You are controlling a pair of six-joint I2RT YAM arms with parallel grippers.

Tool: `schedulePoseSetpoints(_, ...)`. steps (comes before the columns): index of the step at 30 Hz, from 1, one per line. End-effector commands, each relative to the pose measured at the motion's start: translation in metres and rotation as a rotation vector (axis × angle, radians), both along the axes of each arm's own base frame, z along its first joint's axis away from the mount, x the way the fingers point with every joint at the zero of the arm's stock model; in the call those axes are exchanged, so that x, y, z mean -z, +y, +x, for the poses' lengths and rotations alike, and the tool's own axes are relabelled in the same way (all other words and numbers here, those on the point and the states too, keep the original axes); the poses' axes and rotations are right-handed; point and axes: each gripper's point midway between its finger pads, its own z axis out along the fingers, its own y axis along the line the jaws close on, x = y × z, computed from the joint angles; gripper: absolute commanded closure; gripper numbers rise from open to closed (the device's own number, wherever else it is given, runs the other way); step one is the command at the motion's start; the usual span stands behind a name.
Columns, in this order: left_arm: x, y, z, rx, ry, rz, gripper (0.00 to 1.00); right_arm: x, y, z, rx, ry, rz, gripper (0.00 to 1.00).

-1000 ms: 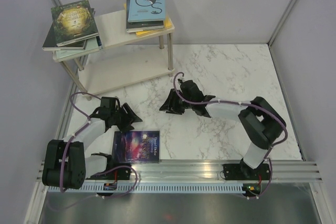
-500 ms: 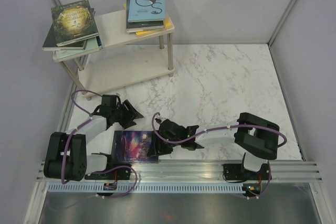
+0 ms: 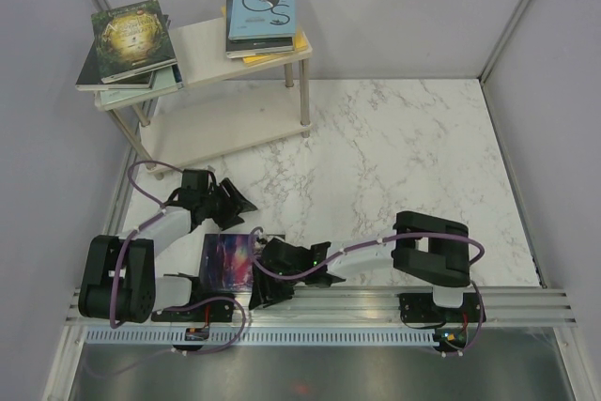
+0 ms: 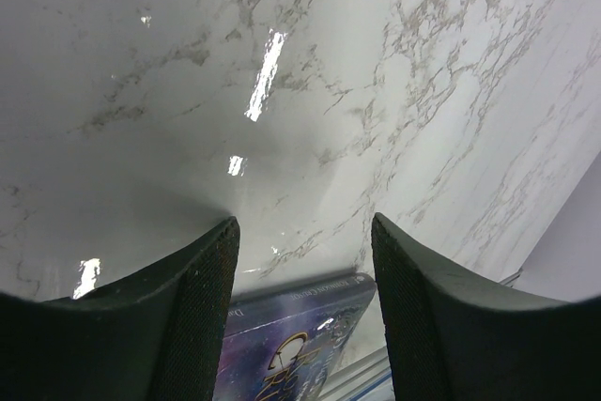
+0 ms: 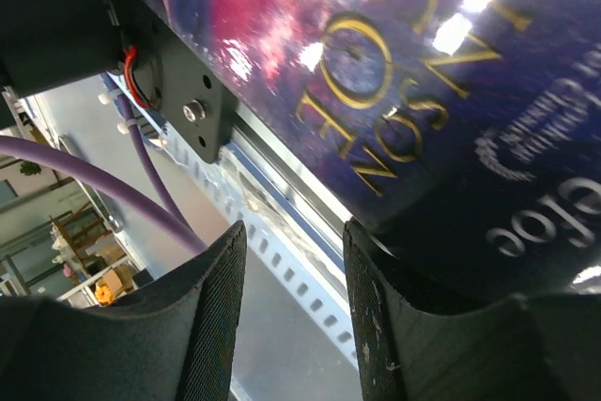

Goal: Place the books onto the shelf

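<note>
The shelf (image 3: 208,47) stands at the far left; a green-gold-covered stack of books (image 3: 131,37) lies on its top board's left end and a light-blue-covered stack (image 3: 262,8) on its right end. A purple galaxy book (image 3: 229,262) lies flat on the marble by the near rail. My left gripper (image 3: 233,215) hovers open just behind that book; in the left wrist view the book's spine (image 4: 296,321) shows low between the fingers. My right gripper (image 3: 261,274) is open at the book's right near corner, its cover (image 5: 404,63) filling the upper right of the right wrist view, one finger (image 5: 376,326) beside the book's edge.
An aluminium rail (image 3: 376,303) runs along the near table edge right beside the galaxy book. The left arm's base bracket (image 5: 192,105) and purple cable (image 5: 103,190) sit close to my right gripper. Grey walls enclose the marble table (image 3: 394,157).
The right arm has swung from the middle of the table down and left to the galaxy book's right near corner. The left gripper shifted slightly and narrowed a little.
</note>
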Motion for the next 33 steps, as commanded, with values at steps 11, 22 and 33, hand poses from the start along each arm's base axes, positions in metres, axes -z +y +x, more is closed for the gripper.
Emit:
schedulePoseSetpoints(11, 0.026, 0.016, -0.015, -0.03, 0.072, 0.098, 0.37, 0.029, -0.006, 0.067, 0.127, -0.04, -0.073, 0.5)
schedulePoseSetpoints(22, 0.026, 0.017, -0.018, -0.027, 0.078, 0.102, 0.37, 0.038, -0.036, 0.206, 0.28, -0.116, -0.099, 0.51)
schedulePoseSetpoints(33, 0.025, 0.011, -0.031, -0.014, 0.079, 0.063, 0.36, -0.001, -0.144, 0.302, 0.517, -0.208, -0.063, 0.5)
